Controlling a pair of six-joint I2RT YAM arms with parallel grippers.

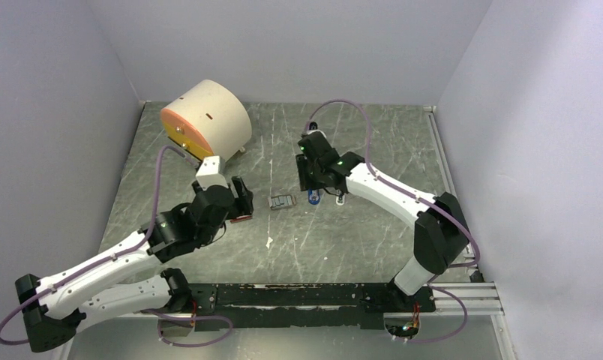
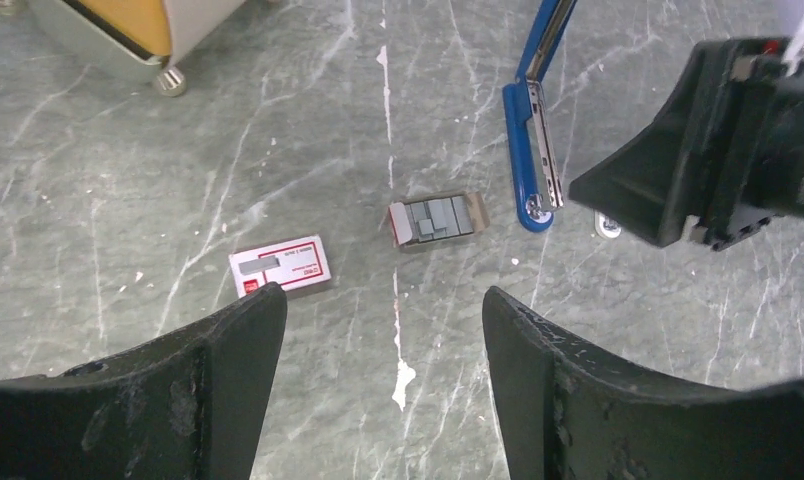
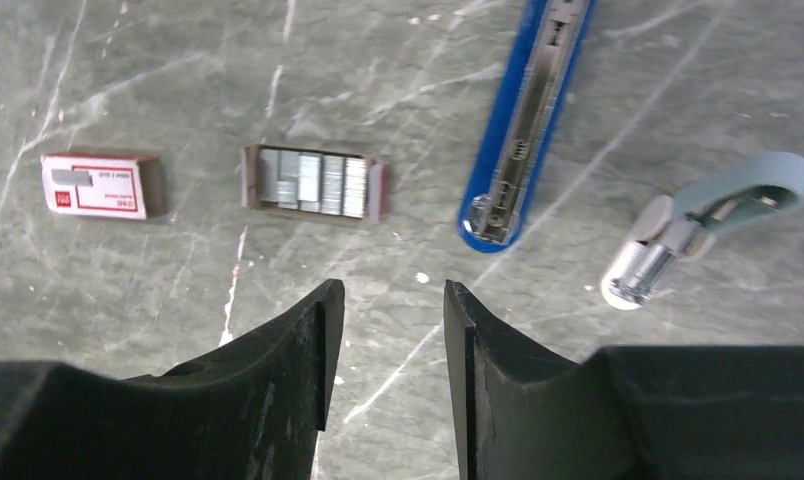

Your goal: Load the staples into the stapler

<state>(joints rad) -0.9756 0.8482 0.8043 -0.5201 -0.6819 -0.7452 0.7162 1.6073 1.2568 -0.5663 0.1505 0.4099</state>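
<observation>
The staples (image 3: 313, 182) are a flat grey block of strips in a small brown tray, lying on the table (image 1: 336, 240) between the arms; they also show in the left wrist view (image 2: 438, 218) and the top view (image 1: 282, 201). The blue stapler (image 3: 528, 110) lies just right of them, opened, with its metal channel facing up (image 2: 533, 150) (image 1: 313, 196). My right gripper (image 3: 393, 300) hovers near the stapler's tip, its jaws a narrow gap apart with nothing between them (image 1: 310, 176). My left gripper (image 2: 383, 305) stands wide open and empty, short of the staples (image 1: 238, 199).
A small red-and-white box (image 2: 281, 267) lies left of the staples (image 3: 98, 185). To the stapler's right lies a light-blue and white oblong piece (image 3: 708, 225). A beige drum with an orange face (image 1: 206, 120) stands at the back left. Grey walls close in three sides.
</observation>
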